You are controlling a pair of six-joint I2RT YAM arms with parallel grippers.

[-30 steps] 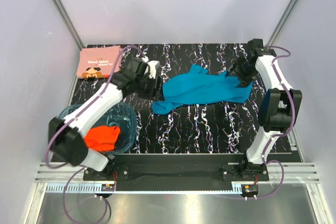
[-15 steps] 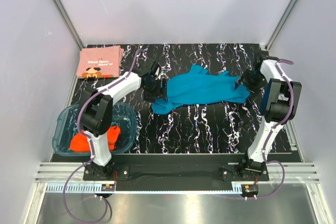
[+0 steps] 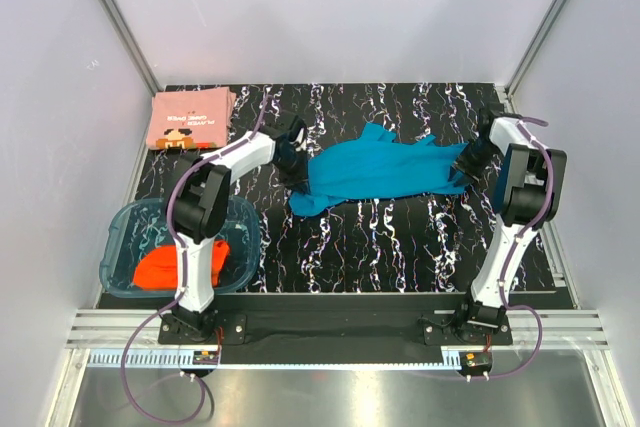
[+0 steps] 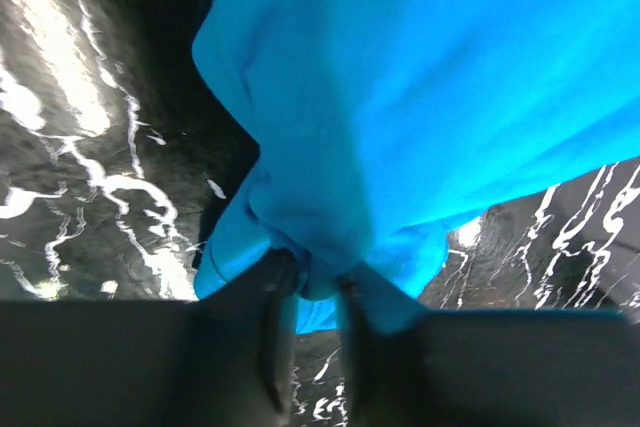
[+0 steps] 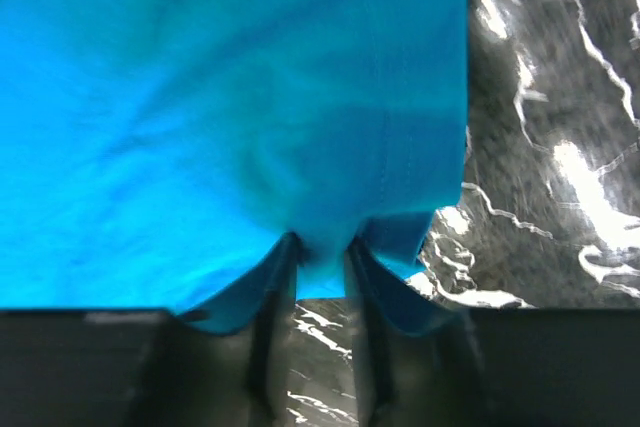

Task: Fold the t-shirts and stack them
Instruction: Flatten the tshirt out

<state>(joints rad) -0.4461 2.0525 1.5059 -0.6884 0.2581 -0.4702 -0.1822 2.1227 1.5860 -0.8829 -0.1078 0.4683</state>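
A teal-blue t-shirt [image 3: 385, 172] lies crumpled across the middle of the black marbled table [image 3: 380, 237]. My left gripper [image 3: 297, 162] is at its left edge. In the left wrist view, the left gripper [image 4: 318, 287] is closing on a bunched fold of the teal t-shirt [image 4: 420, 77]. My right gripper [image 3: 468, 159] is at the shirt's right edge. In the right wrist view, the right gripper [image 5: 322, 257] is closing on the hem of the teal cloth [image 5: 230, 107]. A folded salmon-pink t-shirt [image 3: 190, 117] with dark print lies at the back left. An orange-red t-shirt [image 3: 165, 265] sits in the tub.
A clear blue-tinted plastic tub [image 3: 125, 222] stands at the front left beside the left arm's base. White enclosure walls and metal posts ring the table. Bare marbled surface shows in front of the teal shirt.
Both grippers have lowered to the teal shirt's ends and their jaws are closing on the cloth. The left arm has reached down to the shirt's left edge.
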